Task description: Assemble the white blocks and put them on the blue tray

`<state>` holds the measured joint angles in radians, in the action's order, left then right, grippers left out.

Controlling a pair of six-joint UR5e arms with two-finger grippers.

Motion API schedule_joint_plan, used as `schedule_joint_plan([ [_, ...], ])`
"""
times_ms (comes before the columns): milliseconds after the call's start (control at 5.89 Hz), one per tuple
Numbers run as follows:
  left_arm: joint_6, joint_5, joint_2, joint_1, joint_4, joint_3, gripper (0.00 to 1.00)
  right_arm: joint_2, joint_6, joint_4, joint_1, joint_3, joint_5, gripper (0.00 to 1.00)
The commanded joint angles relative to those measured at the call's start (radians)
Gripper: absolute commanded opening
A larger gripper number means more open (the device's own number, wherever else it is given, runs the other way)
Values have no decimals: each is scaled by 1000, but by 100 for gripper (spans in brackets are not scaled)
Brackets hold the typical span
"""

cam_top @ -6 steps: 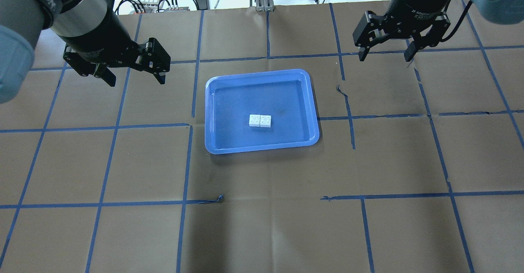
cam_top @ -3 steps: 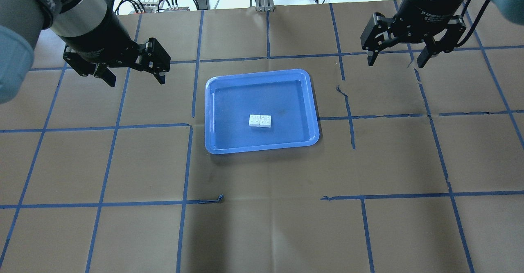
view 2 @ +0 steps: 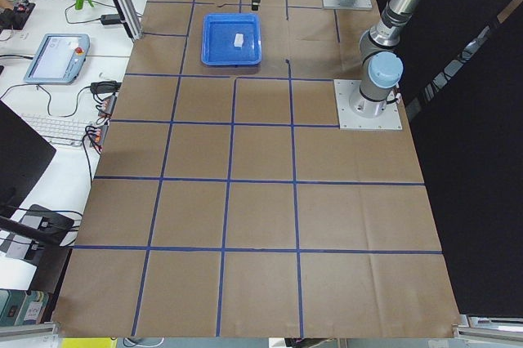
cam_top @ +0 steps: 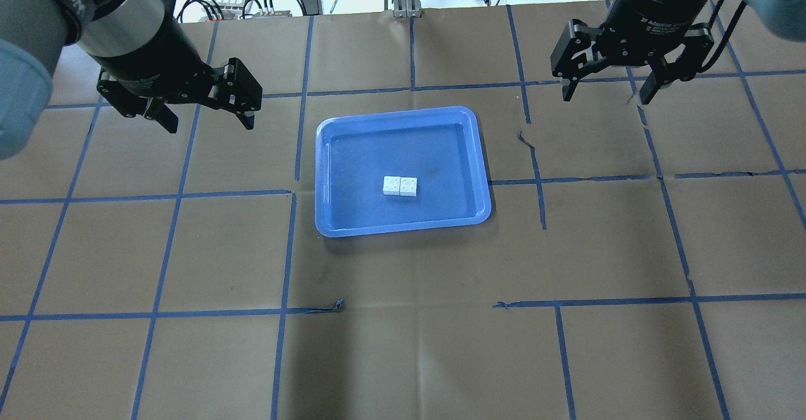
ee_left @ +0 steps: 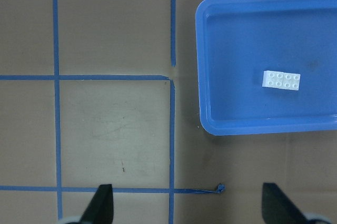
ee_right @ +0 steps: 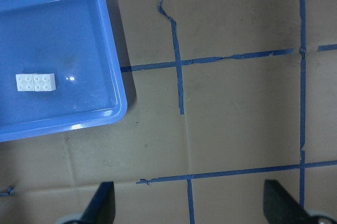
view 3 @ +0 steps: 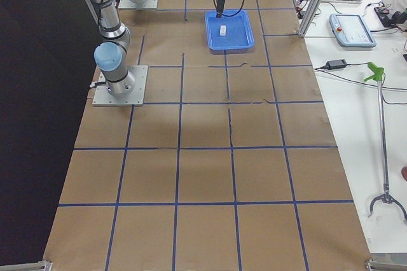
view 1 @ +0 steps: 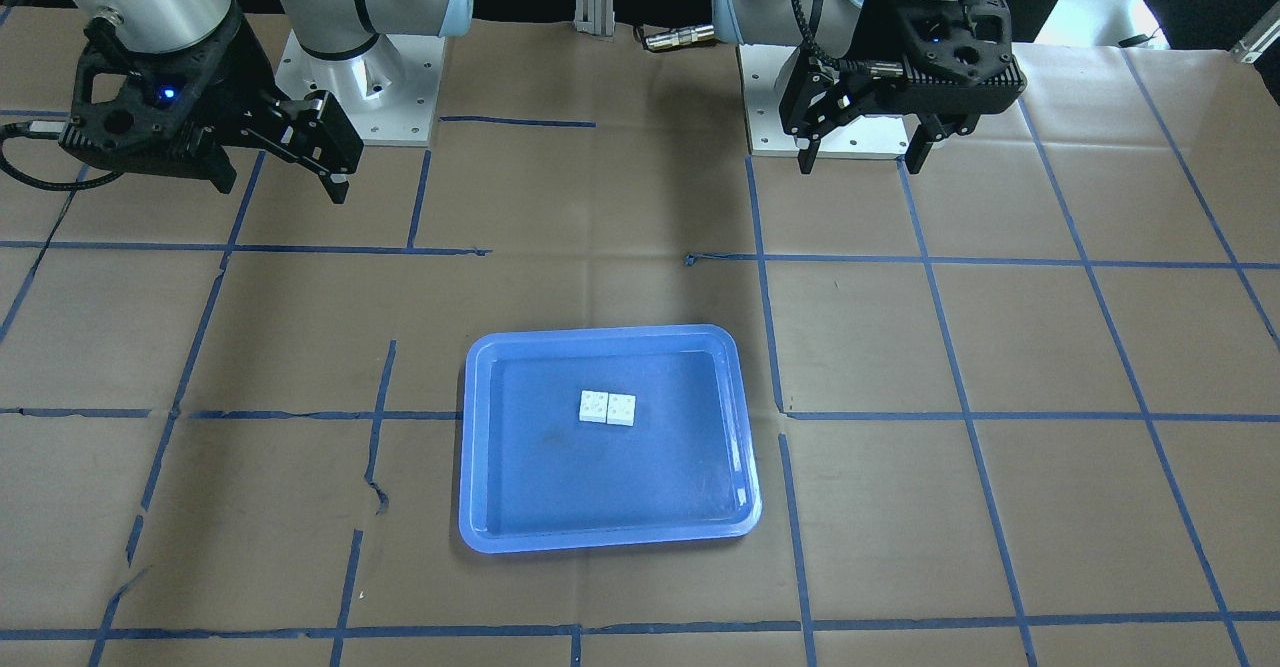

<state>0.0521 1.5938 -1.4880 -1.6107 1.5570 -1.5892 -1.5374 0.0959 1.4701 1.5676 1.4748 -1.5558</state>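
With the white blocks [cam_top: 400,186] set touching mid blue tray [cam_top: 320,181], left gripper [cam_top: 209,125] and right gripper [cam_top: 606,97] are held clear, fingers [cam_top: 247,118] spread, empty.

Brown paper [cam_top: 403,357] marked in squares by blue tape [cam_top: 126,197]; several runs torn, one tape end [cam_top: 339,305] lifted and curled. White bench [view 3: 356,112] alongside carries keyboard [view 2: 57,127], pendant [view 2: 55,55] and green-handled reacher [view 3: 381,137].
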Motion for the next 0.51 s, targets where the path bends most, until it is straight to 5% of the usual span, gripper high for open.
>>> schedule_joint_plan([
  [0,0,0,0,0,-2,0,99,3,4,4,3,-1,-1,100],
  [340,0,0,2,0,0,-2,99,3,4,4,3,4,-6,100],
])
